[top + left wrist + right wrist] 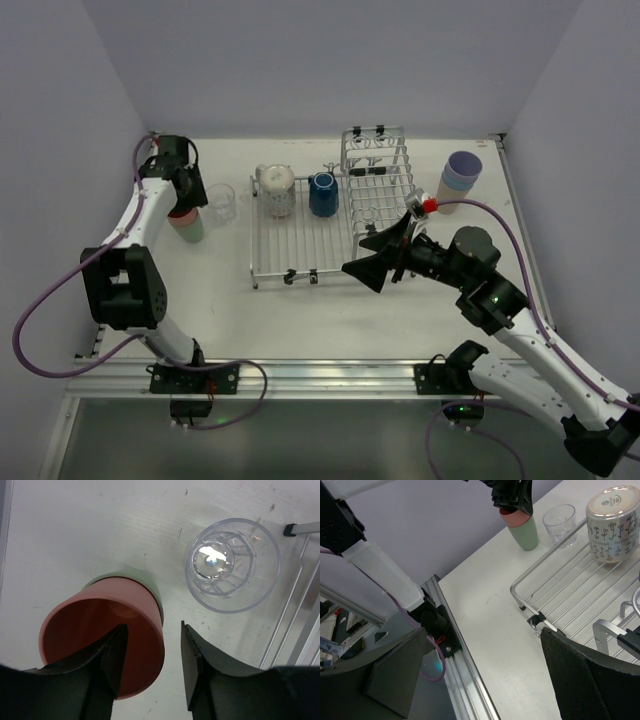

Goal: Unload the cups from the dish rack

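Note:
A pink cup (100, 635) stands nested in a pale green cup (152, 587) on the table left of the dish rack (300, 250). My left gripper (153, 627) is open astride the pink cup's rim, with one finger inside and the other outside, clear of the wall. A clear cup (232, 565) stands upright beside it. On the rack's flat grid, a speckled cream cup (277, 190) and a dark blue cup (322, 195) stand upside down. My right gripper (385, 255) hovers wide open and empty at the rack's near right corner.
A stack of lavender and light blue cups (461, 172) stands at the back right. Whether the rack's taller basket (378, 165) holds anything clear I cannot make out. Walls close the table at the left, back and right.

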